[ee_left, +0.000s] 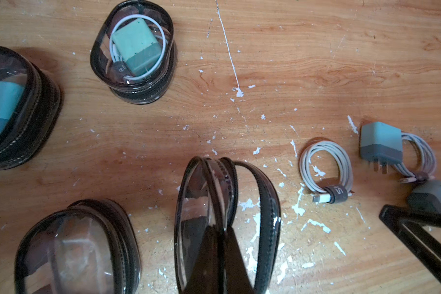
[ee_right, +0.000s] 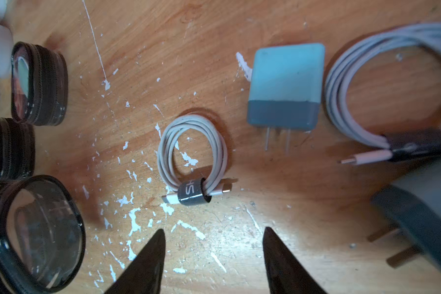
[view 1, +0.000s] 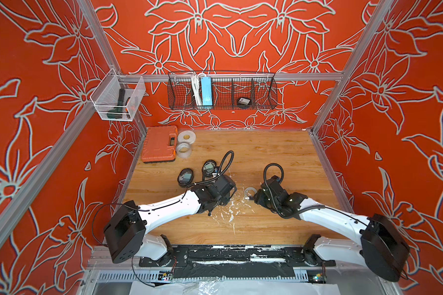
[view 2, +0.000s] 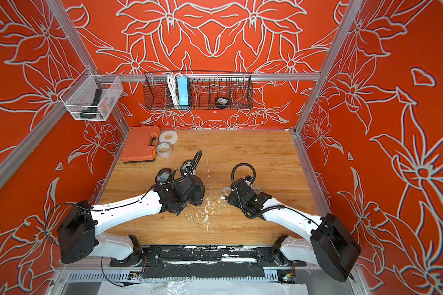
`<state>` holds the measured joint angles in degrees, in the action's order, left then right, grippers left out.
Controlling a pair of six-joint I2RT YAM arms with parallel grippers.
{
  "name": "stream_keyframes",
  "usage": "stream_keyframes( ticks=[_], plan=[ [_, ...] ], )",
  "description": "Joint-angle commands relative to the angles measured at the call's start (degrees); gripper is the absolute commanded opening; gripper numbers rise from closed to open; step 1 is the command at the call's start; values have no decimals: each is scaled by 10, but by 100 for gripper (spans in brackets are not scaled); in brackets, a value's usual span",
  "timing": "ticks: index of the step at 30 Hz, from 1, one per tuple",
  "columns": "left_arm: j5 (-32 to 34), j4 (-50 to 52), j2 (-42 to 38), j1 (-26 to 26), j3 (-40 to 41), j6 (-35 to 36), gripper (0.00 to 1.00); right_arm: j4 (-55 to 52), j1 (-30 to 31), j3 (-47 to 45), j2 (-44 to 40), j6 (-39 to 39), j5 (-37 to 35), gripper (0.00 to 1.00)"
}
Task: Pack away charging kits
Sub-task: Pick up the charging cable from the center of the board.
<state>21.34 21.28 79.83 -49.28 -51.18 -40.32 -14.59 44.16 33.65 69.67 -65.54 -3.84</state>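
Observation:
My left gripper (ee_left: pixel 224 227) is shut on the rim of an open, empty clear case (ee_left: pixel 267 203) with a black edge. Three closed cases stand near it; one (ee_left: pixel 135 48) shows a teal adapter and a white cable inside. A coiled white cable (ee_right: pixel 192 157) lies loose on the wood just ahead of my right gripper (ee_right: pixel 213 231), which stands open with nothing between its fingers. Beyond it lie a teal adapter (ee_right: pixel 285 84), a second coiled cable (ee_right: pixel 367 101) and another adapter (ee_right: pixel 423 203). In both top views the cable (view 1: pixel 248 191) shows between the two wrists.
An orange tool case (view 1: pixel 160 144) and two tape rolls (view 1: pixel 186 136) sit at the back left of the table. A black wire basket (view 1: pixel 264 92) on the back wall holds a blue power strip (view 1: pixel 205 90) and a dark case (view 1: pixel 243 101). A white mesh basket (view 1: pixel 118 99) hangs left.

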Motion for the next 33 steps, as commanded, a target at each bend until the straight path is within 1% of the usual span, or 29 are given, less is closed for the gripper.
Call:
stream_keyframes(
  ticks=[1,7,10,13,19,23,27,30,33],
  plan=[
    [11,-5,-13,4,5,-4,0,34,4,-2,21,-57,26,61],
    [9,-7,-14,6,7,-3,0,47,6,21,82,-80,39,59],
    [9,-7,-15,7,8,-2,0,16,5,43,105,-93,12,59],
    [7,-8,-17,8,10,-2,0,-14,5,74,129,-86,-8,59],
    [7,-12,-23,9,16,1,0,-31,4,115,192,-78,1,55],
    [8,-12,-28,12,20,1,0,-39,5,126,218,-76,-1,49],
    [5,-16,-34,15,25,2,0,-43,4,129,227,-71,-6,42],
    [4,-17,-36,16,27,2,0,-40,4,133,232,-56,-11,32],
    [4,-17,-37,17,28,3,0,-53,3,149,243,-32,-20,30]
  ],
)
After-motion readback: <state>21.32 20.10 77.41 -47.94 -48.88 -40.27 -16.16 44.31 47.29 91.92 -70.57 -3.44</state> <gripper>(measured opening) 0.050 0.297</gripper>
